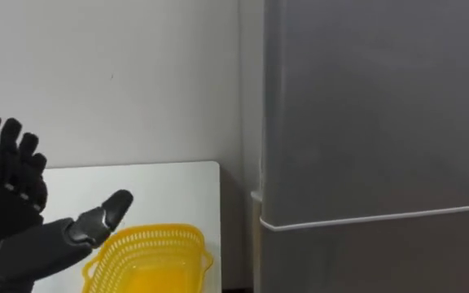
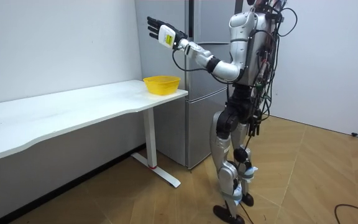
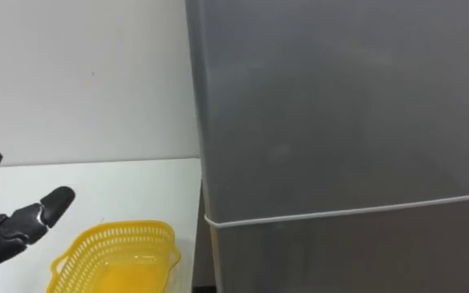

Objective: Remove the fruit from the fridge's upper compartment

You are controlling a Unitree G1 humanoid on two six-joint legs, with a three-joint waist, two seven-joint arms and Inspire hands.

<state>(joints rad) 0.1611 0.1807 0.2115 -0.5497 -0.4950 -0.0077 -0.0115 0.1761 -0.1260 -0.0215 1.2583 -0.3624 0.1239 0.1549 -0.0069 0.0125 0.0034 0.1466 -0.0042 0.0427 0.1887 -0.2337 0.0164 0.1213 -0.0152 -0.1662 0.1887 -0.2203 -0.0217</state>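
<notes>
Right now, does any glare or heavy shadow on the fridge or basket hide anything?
Left eye view: the fridge door is evenly lit with a dull sheen and no glare; a darker shadow lies in the gap between it and the table. Right eye view: the basket is brightly lit, its inside plain to see. Room view: soft, even light, with a faint shadow under the table.

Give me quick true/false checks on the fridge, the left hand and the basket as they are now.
1. The upper fridge door is open. False: it is shut, as is the door below it.
2. The left hand is raised with straight fingers and holds nothing. True.
3. The yellow basket stands on the white table, near the end beside the fridge. True.
4. A bottle lies in the basket. False: nothing shows inside it.
</notes>
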